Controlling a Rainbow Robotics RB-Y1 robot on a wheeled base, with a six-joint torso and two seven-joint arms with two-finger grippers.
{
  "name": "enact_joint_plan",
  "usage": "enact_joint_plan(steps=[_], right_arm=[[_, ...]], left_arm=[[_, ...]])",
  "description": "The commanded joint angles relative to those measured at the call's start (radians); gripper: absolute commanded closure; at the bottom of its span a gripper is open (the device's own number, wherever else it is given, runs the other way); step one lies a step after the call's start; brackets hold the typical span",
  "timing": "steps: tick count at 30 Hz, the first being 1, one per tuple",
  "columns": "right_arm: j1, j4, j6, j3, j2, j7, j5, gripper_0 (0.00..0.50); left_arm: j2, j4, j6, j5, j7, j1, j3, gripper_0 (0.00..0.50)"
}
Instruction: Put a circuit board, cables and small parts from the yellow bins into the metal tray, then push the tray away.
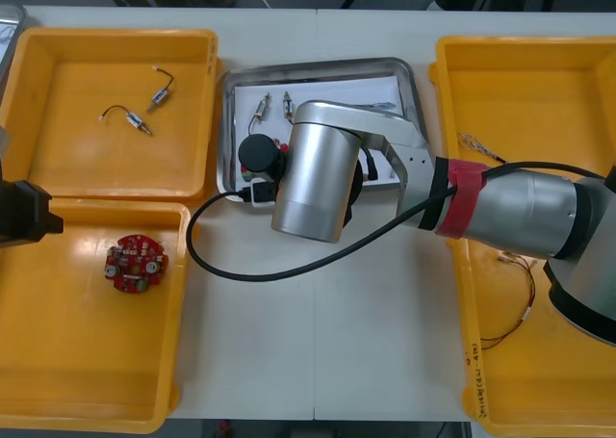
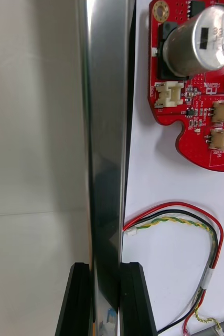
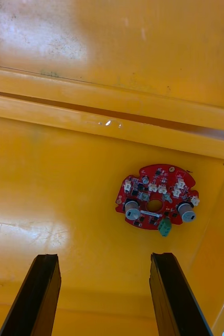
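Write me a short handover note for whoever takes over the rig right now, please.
Right gripper: shut on the metal tray's near rim.
Left gripper: open, above the near left bin, which holds a spare circuit board.
Done: the tray holds a loaded circuit board, a red, black and yellow cable and small metal parts.
To do: push the tray away.
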Motion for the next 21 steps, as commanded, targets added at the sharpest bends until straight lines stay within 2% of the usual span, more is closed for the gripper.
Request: enact_joint_plan(steps=[1,12,17,21], right_arm=[[-0.056,0.026,-0.028,-0.006,0.023,0.039,-0.011,0.5],[-0.08,0.095,-0.071,-0.036,0.028,0.055,-0.013,0.5],[-0.1,0.169,-0.071,-0.085,0.057,0.064,-0.054,0.5],[-0.113,0.2,-0.077,-0.094,0.072,0.068,-0.061,0.5]], left_arm=[[0.043,-0.033,0.006,-0.004,-0.081,0.015,0.028,0.0],[0.043,-0.033,0.006,-0.004,-0.081,0.015,0.028,0.0],[0.043,-0.033,0.006,-0.004,-0.081,0.015,0.028,0.0],[0.043,-0.033,0.006,-0.004,-0.081,0.015,0.028,0.0]])
